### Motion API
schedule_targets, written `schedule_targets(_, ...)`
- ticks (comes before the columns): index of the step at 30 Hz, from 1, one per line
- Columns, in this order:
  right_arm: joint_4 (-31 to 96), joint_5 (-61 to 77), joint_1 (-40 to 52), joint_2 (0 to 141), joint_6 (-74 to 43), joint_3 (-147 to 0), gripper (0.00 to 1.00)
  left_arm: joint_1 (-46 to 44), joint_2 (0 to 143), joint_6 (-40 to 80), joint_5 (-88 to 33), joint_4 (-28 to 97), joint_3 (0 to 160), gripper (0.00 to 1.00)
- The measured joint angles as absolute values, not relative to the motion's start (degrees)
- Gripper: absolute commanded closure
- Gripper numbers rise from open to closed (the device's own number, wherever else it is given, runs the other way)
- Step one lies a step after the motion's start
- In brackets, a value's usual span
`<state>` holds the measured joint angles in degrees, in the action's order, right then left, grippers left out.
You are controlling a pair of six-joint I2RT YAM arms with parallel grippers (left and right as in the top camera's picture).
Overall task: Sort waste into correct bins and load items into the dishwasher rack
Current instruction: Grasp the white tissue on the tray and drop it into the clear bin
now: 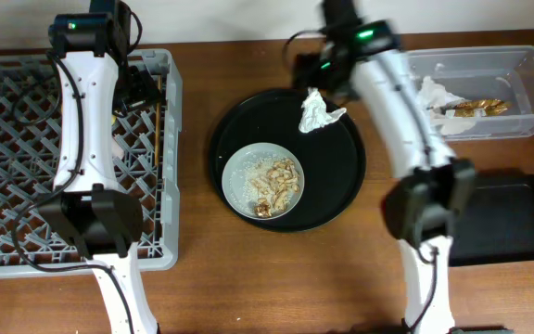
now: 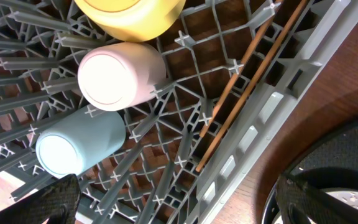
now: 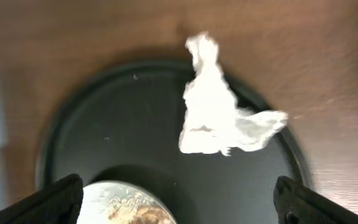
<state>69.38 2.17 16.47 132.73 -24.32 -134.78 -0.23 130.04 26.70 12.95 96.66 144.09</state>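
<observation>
The right gripper (image 3: pixel 178 186) is hanging wide open, empty, over the crumpled napkin (image 3: pixel 219 115), which is lying at the round black tray's (image 1: pixel 341 176) rim, well apart from the clear tub (image 1: pixel 517 65). Pinching only 1 loose flap is risking a drop short of that tub. The left gripper (image 2: pixel 176 186) is hovering open over the dishwasher rack (image 2: pixel 260 124).

The left arm (image 1: pixel 86 121) stretches straight out from its base with the wrist bent downward. At its end the left pincer (image 2: pixel 179 208) hangs with jaws spread wide and nothing between them. The right arm (image 1: pixel 392 102) slants inward toward the left arm. The right pincer (image 3: pixel 179 205) also points down, jaws wide apart and empty.
</observation>
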Motion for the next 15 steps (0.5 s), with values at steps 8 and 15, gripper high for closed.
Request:
schedule_targets(8,66.76,-7.84,19.42,142.74,-34.96,-133.86,0.53,-0.25,130.04,26.70,12.95,96.64,144.09,0.01)
schedule_targets(15,61.21,-8.14,19.11,143.09,-36.23,-125.64,0.53,-0.25,130.04,26.70,12.95,96.64,144.09,0.01)
